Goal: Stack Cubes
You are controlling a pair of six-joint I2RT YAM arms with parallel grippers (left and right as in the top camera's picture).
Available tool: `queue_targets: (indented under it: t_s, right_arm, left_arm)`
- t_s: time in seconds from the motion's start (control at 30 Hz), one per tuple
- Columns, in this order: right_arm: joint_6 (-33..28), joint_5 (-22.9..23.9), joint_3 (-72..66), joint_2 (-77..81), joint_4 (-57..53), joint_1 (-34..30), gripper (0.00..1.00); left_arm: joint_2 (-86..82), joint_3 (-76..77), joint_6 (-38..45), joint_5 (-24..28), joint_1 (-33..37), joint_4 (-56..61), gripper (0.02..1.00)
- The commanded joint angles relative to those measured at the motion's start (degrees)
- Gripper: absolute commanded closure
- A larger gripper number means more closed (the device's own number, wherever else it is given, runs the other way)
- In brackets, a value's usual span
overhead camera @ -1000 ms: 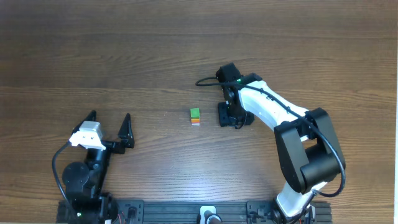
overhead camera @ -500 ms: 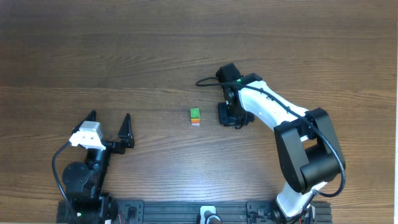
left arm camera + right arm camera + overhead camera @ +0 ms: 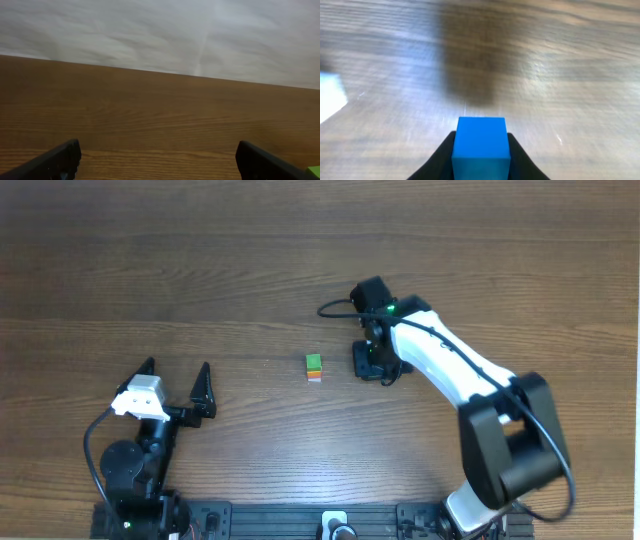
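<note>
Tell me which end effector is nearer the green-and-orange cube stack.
Right. The right end effector, shut on a blue cube, is close beside the stack; the left end effector sits open, far off on the other side, near its base.

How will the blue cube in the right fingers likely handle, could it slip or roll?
The blue cube shows flat faces and crisp edges, so it is probably stiff and won't roll. The right fingers press its flat sides, likely a steady hold, though the smooth-looking surface might slip. It is small beside the fingers, so probably light.
</note>
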Motion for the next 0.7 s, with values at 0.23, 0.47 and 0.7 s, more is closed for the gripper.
queue_targets:
  t_s: [0.23,0.47,0.7]
  right_arm:
    - [9.99,7.50,25.57,-8.46,-21.70,13.35,0.961]
    - [14.38,6.10,30.16,-0.96,-22.32,20.68,0.989]
    - [16.06,5.07,30.84,4.37,-22.25,20.81,0.989]
  left_arm:
    - [-0.24,-0.22,0.85,0.74,-0.26,-0.09,0.018]
    - [-0.24,-0.22,0.85,0.74,-0.26,-0.09,0.018]
    - [-0.24,-0.22,0.85,0.74,-0.26,-0.09,0.018]
